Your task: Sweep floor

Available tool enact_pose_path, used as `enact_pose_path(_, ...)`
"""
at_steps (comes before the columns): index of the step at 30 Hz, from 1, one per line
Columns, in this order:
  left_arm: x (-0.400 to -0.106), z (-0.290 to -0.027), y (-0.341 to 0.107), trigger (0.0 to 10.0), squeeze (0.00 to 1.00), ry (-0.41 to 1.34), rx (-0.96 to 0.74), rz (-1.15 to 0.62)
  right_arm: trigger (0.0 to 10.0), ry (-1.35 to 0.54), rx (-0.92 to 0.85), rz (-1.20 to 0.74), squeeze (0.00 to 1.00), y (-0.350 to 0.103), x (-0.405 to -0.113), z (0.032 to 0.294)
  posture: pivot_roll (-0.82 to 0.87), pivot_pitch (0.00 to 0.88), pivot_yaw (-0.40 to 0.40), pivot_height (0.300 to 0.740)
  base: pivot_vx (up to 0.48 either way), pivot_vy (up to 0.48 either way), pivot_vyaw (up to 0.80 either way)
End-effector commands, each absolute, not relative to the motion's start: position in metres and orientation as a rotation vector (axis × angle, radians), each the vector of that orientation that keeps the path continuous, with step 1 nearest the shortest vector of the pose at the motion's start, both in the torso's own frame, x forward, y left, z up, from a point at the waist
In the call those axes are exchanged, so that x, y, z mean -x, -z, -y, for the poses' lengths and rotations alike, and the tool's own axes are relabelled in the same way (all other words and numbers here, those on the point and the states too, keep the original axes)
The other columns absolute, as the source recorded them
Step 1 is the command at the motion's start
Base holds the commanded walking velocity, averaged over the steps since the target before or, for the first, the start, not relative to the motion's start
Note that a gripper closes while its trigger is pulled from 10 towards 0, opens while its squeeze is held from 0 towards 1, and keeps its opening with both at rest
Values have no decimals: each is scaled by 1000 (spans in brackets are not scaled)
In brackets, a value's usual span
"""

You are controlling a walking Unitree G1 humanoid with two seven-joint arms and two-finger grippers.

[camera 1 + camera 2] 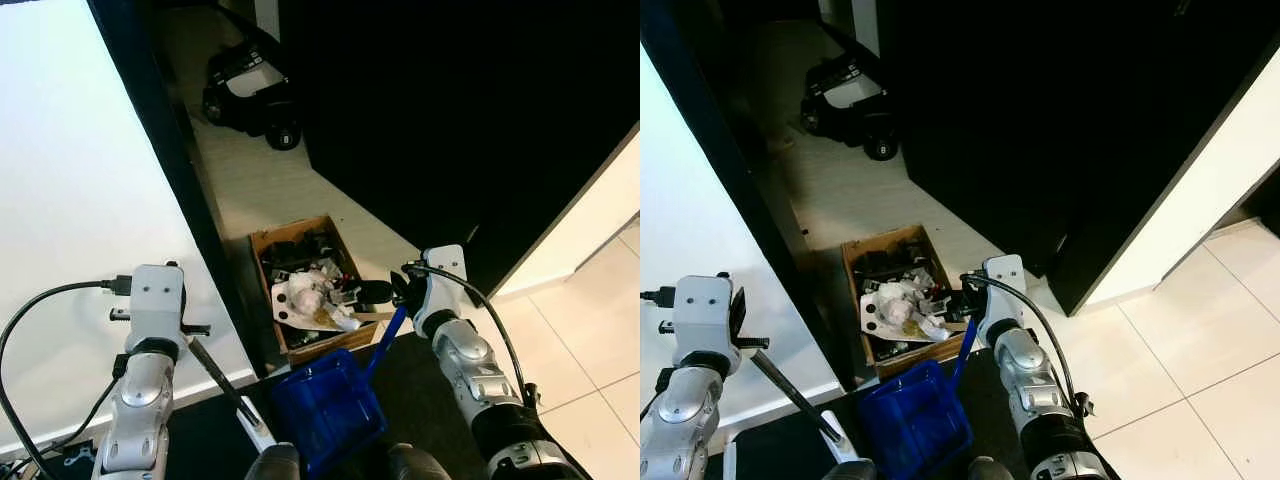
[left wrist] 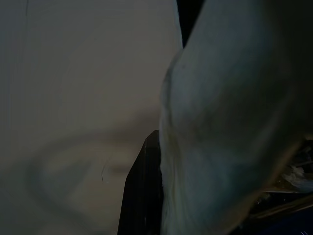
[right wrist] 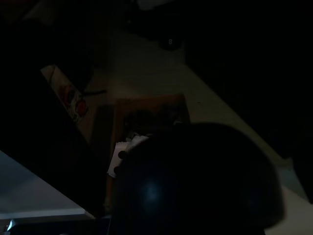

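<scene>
Black door panels flank a pale floor (image 1: 250, 180) strip. The cardboard box (image 1: 270, 243) of rubbish sits mid-floor, the blue dustpan (image 1: 325, 405) near it, its handle held by the right end effector (image 1: 398, 292); finger spacing unclear. The dustpan looks empty, held beside the box. The left end effector (image 1: 190, 340) carries a dark rod; grip unclear.

Left arm (image 1: 140, 400): silver, segmented, rounded joint housings divided by black rings; white box-shaped wrist block (image 1: 157, 295) with two small dark screws on its face; black cable (image 1: 40, 300) plugged into the block's side, looping outward and down. Right arm (image 1: 475, 375): same silver casing, black band near the lower edge; white wrist block (image 1: 445, 263) with small dark screw holes; black cable (image 1: 480, 300) arcing from the block along the forearm. Two dark rounded body parts (image 1: 275, 462) at the bottom edge, between the arms.
</scene>
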State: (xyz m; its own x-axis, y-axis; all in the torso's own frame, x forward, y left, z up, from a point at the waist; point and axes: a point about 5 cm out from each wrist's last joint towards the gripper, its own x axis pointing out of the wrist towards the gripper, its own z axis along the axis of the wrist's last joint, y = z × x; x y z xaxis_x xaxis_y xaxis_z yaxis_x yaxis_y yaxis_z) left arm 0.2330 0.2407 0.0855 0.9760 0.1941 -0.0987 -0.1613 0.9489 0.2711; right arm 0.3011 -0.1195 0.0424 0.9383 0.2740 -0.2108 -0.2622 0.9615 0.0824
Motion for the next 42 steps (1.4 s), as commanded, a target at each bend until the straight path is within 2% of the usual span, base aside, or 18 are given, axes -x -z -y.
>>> enact_pose_path(1,-234,-237,-86,10000,0,-160,-270,-115,10000,-250,-66,-201,0,-45,-303,122,182,4,11,740,0,0,0)
enact_pose_path(11,-255,-223,-92,10000,0,-64,-278,-99,10000,-184,-101,-194,0,-41,-299,122,147,0,63,740,0,0,0)
enact_pose_path(30,-251,-218,-87,10000,0,-73,-248,-102,10000,-201,-86,-192,0,-43,-302,122,160,3,33,740,0,0,0)
enact_pose_path(42,-250,-219,-87,10000,0,-76,-249,-104,10000,-206,-86,-199,0,-42,-300,121,163,7,33,740,-316,0,0)
